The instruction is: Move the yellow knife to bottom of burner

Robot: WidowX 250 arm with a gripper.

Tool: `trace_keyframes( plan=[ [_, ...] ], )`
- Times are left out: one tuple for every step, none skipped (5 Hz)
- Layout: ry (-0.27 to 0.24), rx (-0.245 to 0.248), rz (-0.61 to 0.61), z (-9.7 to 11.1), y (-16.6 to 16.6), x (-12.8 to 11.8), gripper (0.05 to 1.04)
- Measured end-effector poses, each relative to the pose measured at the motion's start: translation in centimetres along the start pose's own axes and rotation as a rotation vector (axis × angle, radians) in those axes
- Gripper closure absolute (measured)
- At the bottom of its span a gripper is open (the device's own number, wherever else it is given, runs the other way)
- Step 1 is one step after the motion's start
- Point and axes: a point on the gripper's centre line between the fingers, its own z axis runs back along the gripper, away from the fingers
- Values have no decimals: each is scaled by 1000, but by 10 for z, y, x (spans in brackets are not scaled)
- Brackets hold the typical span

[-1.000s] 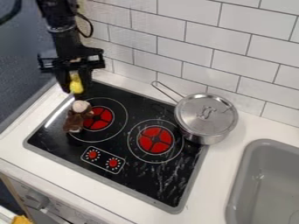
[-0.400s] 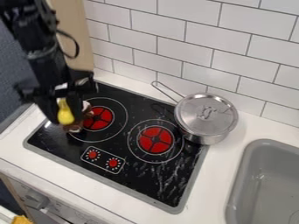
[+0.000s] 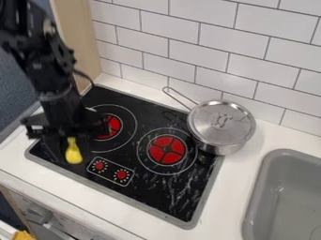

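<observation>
One yellow knife [image 3: 73,152] hangs in the jaws, closed to its width, at about seven o'clock from the left burner [image 3: 114,125], presumably held bulb-down for lowering toward that burner's bottom side, near the knobs [image 3: 121,175].

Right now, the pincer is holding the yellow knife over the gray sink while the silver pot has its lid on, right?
Wrong place: the camera view shows the pincer holding the yellow knife over the black stovetop, near the red dials. The silver pot does have its lid on.
</observation>
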Motion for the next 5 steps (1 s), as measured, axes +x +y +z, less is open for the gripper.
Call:
trace_keyframes(
  plan=[
    [7, 21, -25, -10, 1, -2, 649],
    [24, 35, -40, -17, -3, -3, 649],
    [35, 40, -55, -24, -9, -4, 649],
    [41, 61, -75, -33, -13, -5, 649],
    [6, 78, -102, -37, -18, -3, 649]
  ],
)
